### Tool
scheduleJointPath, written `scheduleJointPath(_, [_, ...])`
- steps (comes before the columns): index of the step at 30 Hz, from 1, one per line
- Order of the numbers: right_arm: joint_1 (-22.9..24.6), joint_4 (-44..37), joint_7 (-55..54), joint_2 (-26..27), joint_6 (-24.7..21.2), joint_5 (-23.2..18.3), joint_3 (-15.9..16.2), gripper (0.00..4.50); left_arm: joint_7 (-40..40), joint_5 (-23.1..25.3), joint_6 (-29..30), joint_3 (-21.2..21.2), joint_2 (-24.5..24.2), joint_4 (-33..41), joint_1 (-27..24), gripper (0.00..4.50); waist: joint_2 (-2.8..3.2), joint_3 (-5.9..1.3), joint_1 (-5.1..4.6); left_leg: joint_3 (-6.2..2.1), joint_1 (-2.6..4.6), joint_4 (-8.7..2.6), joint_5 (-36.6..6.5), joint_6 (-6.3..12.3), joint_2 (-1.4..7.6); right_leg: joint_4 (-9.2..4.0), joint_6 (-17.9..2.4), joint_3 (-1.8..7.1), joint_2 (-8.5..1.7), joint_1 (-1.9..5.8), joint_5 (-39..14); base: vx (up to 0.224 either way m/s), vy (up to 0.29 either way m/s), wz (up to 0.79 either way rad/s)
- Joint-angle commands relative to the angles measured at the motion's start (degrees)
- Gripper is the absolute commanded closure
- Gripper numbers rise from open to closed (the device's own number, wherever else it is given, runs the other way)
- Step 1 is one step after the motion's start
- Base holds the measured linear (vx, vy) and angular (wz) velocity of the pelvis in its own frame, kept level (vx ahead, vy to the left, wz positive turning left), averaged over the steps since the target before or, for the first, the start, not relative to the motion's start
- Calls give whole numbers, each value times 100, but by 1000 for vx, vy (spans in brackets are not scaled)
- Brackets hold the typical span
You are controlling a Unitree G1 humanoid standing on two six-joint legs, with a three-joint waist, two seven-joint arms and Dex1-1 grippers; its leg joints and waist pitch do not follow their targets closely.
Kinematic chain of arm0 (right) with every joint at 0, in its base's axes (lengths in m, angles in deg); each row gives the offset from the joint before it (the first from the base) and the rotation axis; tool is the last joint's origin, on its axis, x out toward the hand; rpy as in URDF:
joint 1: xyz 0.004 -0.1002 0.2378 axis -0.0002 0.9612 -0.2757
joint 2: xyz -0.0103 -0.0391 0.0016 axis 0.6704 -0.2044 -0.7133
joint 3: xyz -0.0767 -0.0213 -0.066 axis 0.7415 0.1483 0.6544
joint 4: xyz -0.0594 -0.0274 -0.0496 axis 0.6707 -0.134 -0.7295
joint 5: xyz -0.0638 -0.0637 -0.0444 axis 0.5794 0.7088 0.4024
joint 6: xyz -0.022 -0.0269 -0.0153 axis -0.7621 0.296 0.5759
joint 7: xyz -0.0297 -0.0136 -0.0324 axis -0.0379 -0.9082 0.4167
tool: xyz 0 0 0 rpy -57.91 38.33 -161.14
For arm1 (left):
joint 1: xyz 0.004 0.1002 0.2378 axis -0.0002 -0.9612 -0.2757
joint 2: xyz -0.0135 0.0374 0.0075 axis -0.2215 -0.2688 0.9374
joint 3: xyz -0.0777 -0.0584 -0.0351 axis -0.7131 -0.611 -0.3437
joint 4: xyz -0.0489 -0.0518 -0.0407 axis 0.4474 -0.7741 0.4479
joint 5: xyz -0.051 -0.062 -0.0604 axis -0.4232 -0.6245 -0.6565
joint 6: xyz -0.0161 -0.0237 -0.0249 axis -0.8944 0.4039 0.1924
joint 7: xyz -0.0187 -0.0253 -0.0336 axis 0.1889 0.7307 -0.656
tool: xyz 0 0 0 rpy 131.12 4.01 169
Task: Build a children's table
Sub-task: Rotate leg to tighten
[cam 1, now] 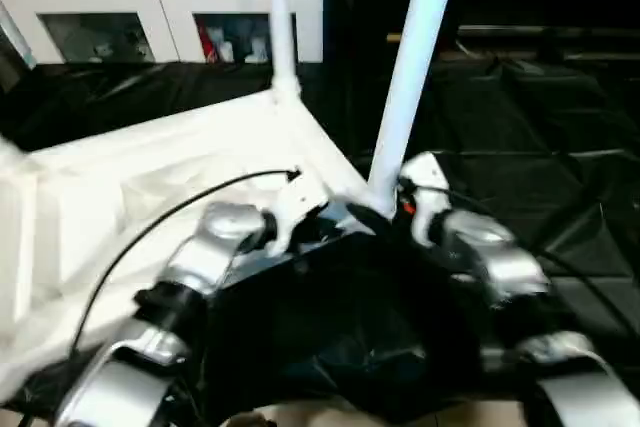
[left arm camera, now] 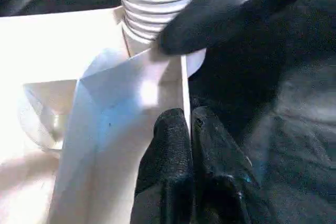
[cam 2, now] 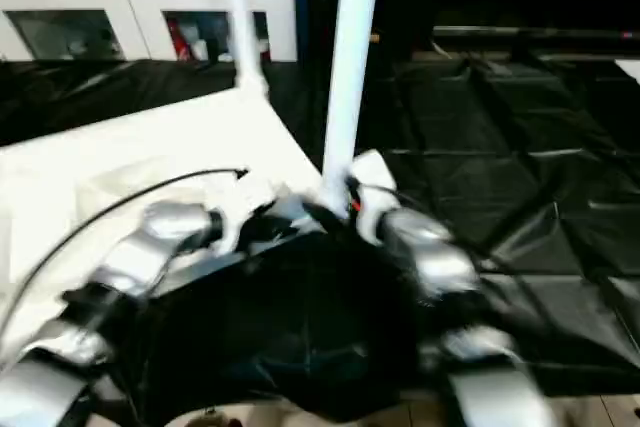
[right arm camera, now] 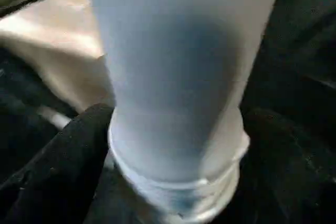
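Note:
The children's table top (cam 1: 150, 187) lies upside down on a black sheet, ribbed underside up. One white leg (cam 1: 280, 17) stands in its far corner socket. A second leg (cam 1: 412, 67) rises, slightly tilted, from the near corner socket; its ribbed end (left arm camera: 157, 3) sits at that corner. My right gripper (right arm camera: 176, 129) is open, with a black finger (right arm camera: 68, 156) on each side of this leg's lower end. My left gripper (left arm camera: 190, 145) is shut on the top's thin rim wall (left arm camera: 185, 87), just beside that corner.
A white cabinet (cam 1: 160, 17) with glass doors stands at the back. The creased black sheet (cam 1: 540, 107) covers the floor to the right. A black cable (cam 1: 170, 212) arcs over my left forearm.

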Motion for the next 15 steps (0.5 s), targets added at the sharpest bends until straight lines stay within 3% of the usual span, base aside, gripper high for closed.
scheduleJointPath(1, [91, -373, 559, -184, -96, -130, 192, 7, -452, -316, -293, 45, -4, 326, -41, 450, -38, -390, -13, 55, 40, -337, -689, 458, 85, -348, -1355, 213, -299, 354, -32, 0, 0, 0])
scheduleJointPath(6, [254, -820, 1165, -529, -217, -177, 367, 7, -1079, -504, -178, 112, -276, 599, -178, 450, -74, -383, 11, 66, 36, -330, -621, 525, 92, -341, -1392, 212, -298, 342, -72, 0, 0, 0])
scheduleJointPath(7, [274, -907, 1313, -593, -304, -209, 391, 33, -1285, -522, -163, 169, -394, 657, -214, 450, -72, -380, 20, 62, 47, -337, -680, 509, 96, -348, -1383, 210, -300, 336, -221, 0, 0, 0])
scheduleJointPath(10, [269, -906, 1419, -641, -332, -174, 443, 47, -1392, -494, -199, 200, -497, 677, -253, 450, -74, -372, 38, 67, 60, -344, -753, 461, 109, -362, -1369, 217, -304, 315, -382, 0, 0, 0])
scheduleJointPath(11, [269, -906, 1419, -641, -332, -174, 443, 75, -1392, -494, -199, 200, -497, 677, -253, 450, -73, -375, 35, 63, 55, -346, -733, 432, 103, -356, -1352, 218, -305, 324, -398, 0, 0, 0])
scheduleJointPath(15, [280, -946, 1510, -617, -454, -215, 516, 106, -1425, -495, -149, 180, -540, 750, -310, 450, -101, -391, 44, 57, 37, -333, -546, 462, 97, -320, -1351, 214, -310, 342, -194, 0, 0, 0])
